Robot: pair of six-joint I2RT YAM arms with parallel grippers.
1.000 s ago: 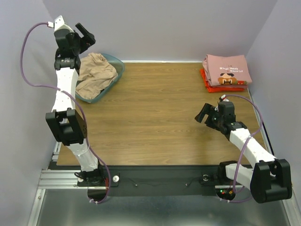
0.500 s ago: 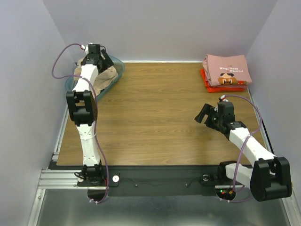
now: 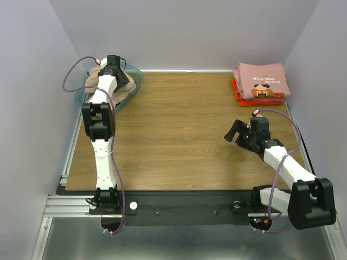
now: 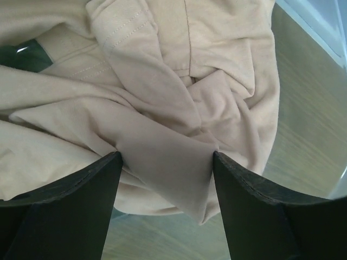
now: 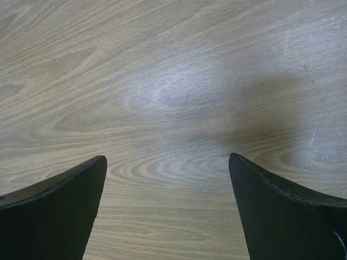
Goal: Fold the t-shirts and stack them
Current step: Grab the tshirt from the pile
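Your right gripper [image 5: 165, 162] hangs low over the bare wooden table [image 3: 179, 135], near the front right. Its jaws are wide apart and hold nothing. I think it waits there to leave the middle free for folding.

Farther back on the left, your left gripper [image 4: 165, 157] reaches down into the see-through teal plastic tub [image 3: 136, 76]. Its jaws are apart, one on each side of a soft fold of the crumpled tan cloth t-shirt [image 4: 162, 103]. They do not pinch it yet. The shirt lies bunched in the tub, so it must come out first.

In the far right corner, the folded dusty pink t-shirt with the pixel cartoon [image 3: 260, 78] lies on the folded red-orange t-shirt [image 3: 237, 89]. Those two look done.
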